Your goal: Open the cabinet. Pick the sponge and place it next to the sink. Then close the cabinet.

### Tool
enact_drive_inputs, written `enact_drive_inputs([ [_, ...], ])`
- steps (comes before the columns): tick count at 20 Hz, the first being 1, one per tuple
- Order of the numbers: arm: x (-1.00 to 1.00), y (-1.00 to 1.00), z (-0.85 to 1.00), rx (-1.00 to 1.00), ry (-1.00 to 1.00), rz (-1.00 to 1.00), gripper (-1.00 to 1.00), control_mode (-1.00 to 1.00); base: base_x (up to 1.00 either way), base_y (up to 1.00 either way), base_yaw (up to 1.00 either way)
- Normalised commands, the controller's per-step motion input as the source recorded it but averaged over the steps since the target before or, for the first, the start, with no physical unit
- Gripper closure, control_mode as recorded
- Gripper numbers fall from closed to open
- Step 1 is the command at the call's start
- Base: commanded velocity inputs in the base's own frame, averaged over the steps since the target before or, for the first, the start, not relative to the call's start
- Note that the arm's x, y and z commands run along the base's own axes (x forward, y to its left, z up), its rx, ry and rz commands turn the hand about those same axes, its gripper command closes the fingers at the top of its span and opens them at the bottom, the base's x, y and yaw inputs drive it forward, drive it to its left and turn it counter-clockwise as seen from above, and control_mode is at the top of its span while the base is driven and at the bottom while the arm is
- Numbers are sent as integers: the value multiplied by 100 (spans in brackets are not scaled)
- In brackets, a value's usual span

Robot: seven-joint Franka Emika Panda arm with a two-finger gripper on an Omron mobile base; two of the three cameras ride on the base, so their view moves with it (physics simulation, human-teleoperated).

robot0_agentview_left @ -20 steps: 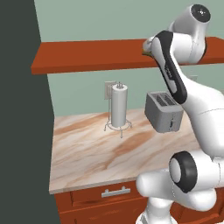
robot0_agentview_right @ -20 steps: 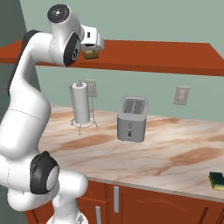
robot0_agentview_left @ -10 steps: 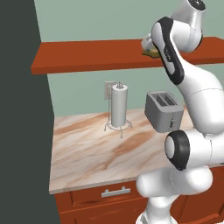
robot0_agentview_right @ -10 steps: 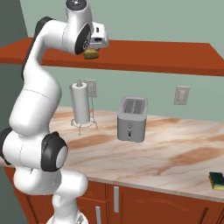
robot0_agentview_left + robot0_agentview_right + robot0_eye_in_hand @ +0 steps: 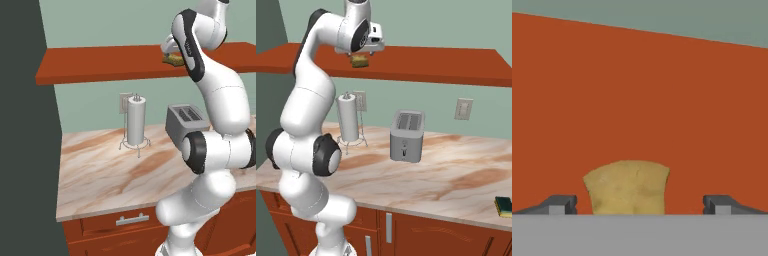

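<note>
The gripper [image 5: 640, 206] is held up at the cabinet [image 5: 421, 65], its jaws spread wide apart. The sponge [image 5: 628, 187] is seen between the fingertips [image 5: 561, 204] (touched by neither).

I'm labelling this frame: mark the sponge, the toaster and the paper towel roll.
sponge [image 5: 627, 187], hand view, front face.
toaster [image 5: 406, 137], right base view, front panel.
paper towel roll [image 5: 136, 120], left base view, white side.

we are seeing the cabinet [image 5: 421, 65] as a long red-brown slab running high along the wall above the counter. the sponge [image 5: 627, 187], a small yellowish-olive soft block, is sitting against the cabinet's flat face; in the right base view the sponge [image 5: 360, 61] is showing near the slab's left part.
</note>
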Motion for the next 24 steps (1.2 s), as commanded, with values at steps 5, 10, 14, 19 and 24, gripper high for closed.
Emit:
enact_drive_inputs([
  [5, 21, -1, -10, -7, 5, 5, -100, -100, 0, 0, 0],
  [10, 15, 0, -15, -12, 3, 2, -100, -100, 0, 0, 0],
  [14, 7, 0, -17, -10, 2, 1, -100, -100, 0, 0, 0],
  [19, 1, 0, -21, -9, 2, 1, -100, -100, 0, 0, 0],
  [24, -4, 0, -21, -1, 0, 0, -100, -100, 0, 0, 0],
])
